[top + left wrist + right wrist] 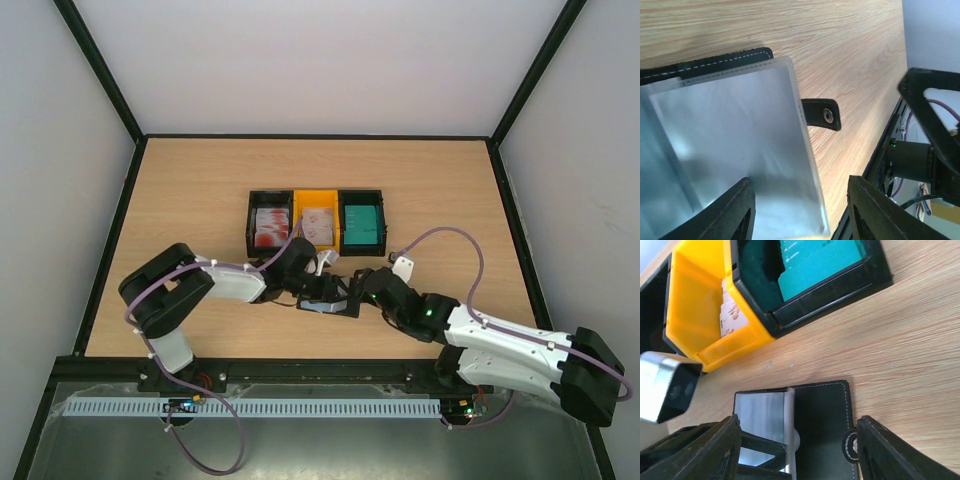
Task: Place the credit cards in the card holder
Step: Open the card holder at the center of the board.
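On the wooden bench [200, 180], toward its near edge, the small black leather-like card holder [328, 306] lies open. The left pincer [318, 290] is at its 9 o'clock and the right pincer [358, 290] at its 3 o'clock — both with jaws apart. At 12 o'clock, teal-green, red-blotched and pale credit cards [362, 222] sit in three plastic trays [316, 193] — black, yellow, black.

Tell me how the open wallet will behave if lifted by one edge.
Probably floppy: the wallet lies folded open, so the unlifted half would sag. Its glossy clear sleeves look slippery and may fan out. The loose strap would likely dangle.
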`<action>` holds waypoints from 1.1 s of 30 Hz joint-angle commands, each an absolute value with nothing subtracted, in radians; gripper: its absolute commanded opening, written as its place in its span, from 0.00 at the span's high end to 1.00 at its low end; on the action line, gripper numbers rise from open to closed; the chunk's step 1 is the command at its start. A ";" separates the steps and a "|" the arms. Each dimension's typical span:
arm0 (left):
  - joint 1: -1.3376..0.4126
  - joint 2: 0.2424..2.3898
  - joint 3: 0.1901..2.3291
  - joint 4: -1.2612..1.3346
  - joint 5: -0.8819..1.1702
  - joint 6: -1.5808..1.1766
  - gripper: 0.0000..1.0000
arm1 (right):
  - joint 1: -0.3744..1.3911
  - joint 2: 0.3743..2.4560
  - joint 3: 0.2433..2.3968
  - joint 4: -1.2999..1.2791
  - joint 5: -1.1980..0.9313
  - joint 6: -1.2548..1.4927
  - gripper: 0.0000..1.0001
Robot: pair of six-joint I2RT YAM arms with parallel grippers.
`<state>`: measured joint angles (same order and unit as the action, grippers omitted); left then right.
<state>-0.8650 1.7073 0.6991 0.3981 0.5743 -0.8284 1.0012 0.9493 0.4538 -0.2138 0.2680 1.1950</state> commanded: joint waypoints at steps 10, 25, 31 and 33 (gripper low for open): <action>-0.900 1.860 0.799 0.365 0.590 -0.779 0.38 | 0.994 0.861 0.449 -0.339 0.354 1.251 0.35; -0.901 1.728 0.893 0.140 0.457 -0.652 0.46 | 0.944 0.910 0.667 -0.417 0.329 0.919 0.31; -0.900 1.708 0.881 0.139 0.435 -0.634 0.55 | 0.888 1.017 0.796 -0.381 0.300 0.662 0.26; -0.897 1.688 0.865 0.138 0.428 -0.633 0.55 | 0.842 1.044 0.842 -0.374 0.255 0.596 0.27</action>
<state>-0.8982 1.7355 0.8791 0.1650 0.4541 -0.6598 0.9066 0.9974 0.7605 -0.3820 0.2916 0.8021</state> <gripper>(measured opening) 0.450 0.735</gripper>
